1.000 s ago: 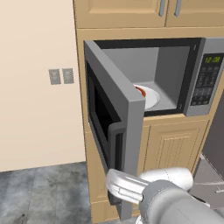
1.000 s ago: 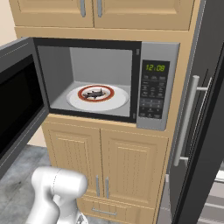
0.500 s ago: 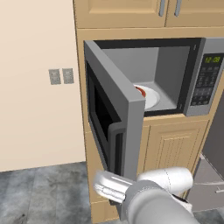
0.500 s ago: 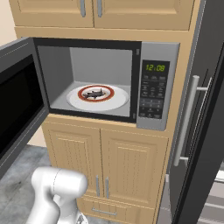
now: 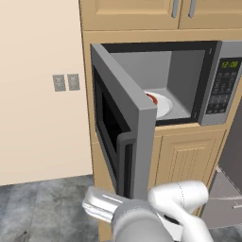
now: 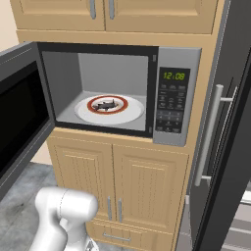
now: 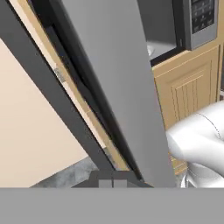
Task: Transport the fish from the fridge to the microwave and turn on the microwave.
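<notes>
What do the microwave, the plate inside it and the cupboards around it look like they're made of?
The microwave looks like brushed silver-grey metal, with a dark glassy window in its open door. The plate seems glazed white ceramic with a red ring, smooth and bright. The cabinets look like pale wood, with grooved panels and slim metal handles.

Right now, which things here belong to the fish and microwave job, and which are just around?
Part of the job:
microwave, with its door open
fish on the plate inside it
keypad
fridge

Just around:
lower cabinet doors
upper cabinets
wall switches
</notes>
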